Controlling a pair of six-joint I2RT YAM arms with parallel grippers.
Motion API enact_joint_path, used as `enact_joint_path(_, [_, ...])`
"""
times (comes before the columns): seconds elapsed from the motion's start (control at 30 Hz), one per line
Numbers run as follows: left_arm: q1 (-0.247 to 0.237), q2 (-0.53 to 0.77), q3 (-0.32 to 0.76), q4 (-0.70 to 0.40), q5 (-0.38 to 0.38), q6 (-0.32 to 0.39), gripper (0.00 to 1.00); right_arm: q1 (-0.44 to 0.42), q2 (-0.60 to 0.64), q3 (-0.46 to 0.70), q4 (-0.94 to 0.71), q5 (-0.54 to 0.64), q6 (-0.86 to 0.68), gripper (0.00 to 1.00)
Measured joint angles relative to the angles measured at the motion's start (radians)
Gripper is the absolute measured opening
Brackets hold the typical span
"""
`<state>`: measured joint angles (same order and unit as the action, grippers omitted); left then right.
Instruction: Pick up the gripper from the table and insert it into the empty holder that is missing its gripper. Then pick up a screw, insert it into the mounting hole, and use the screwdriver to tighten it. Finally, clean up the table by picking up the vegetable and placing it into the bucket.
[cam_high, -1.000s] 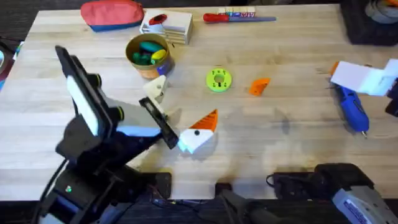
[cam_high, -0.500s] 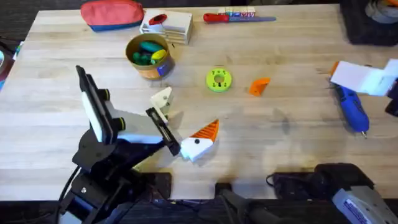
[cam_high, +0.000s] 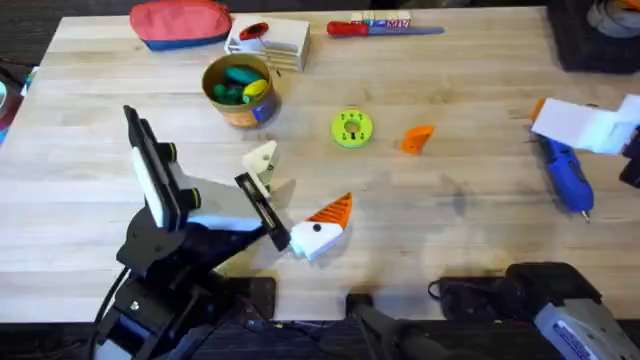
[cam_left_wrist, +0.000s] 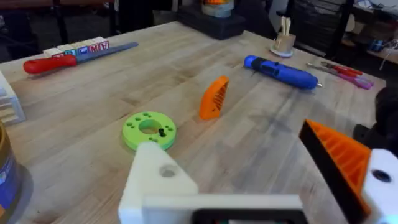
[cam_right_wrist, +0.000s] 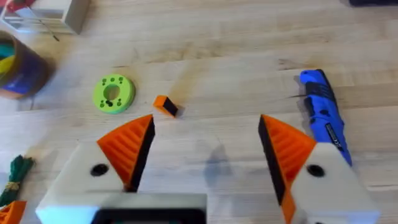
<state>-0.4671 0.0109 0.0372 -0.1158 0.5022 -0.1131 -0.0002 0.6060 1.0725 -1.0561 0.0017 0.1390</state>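
Observation:
The loose orange gripper (cam_high: 416, 137) lies on the table right of the lime-green disc (cam_high: 351, 129), also seen as the ribbed wedge (cam_left_wrist: 214, 98) and small (cam_right_wrist: 165, 106). My left gripper (cam_high: 290, 195) stands open near the table's middle, well short of the wedge. One of its fingers is the bare white holder (cam_high: 260, 158) (cam_left_wrist: 158, 177); the other carries an orange pad (cam_high: 332, 210). A dark screw (cam_left_wrist: 163, 132) sits on the disc. The blue screwdriver (cam_high: 568, 176) (cam_right_wrist: 323, 115) lies at the right. The tan bucket (cam_high: 238, 92) holds green and yellow toys. My right gripper (cam_right_wrist: 205, 155) is open and holds nothing. The vegetable is partly in view.
A red-handled knife or file, a white box (cam_high: 268, 38) and a red pouch (cam_high: 180, 22) line the far edge. A finger of my right gripper shows at the right edge above the blue screwdriver. The vegetable's dark green top shows beside my right gripper.
Between one second and half a second ago my left arm shifted right and its fingers moved slightly toward the near edge. It has held still since. Nothing on the table moved.

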Motion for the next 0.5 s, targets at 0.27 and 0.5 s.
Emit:
enact_joint_path(0.27, [0.000, 0.000, 0.000, 0.000, 0.000, 0.000, 0.986, 0.000, 0.000, 0.000, -0.008, 0.000, 0.035, 0.992])
enact_joint_path(0.5, [0.000, 0.000, 0.000, 0.000, 0.055, 0.000, 0.985, 0.000, 0.001, 0.000, -0.022, -0.036, 0.090, 0.992])
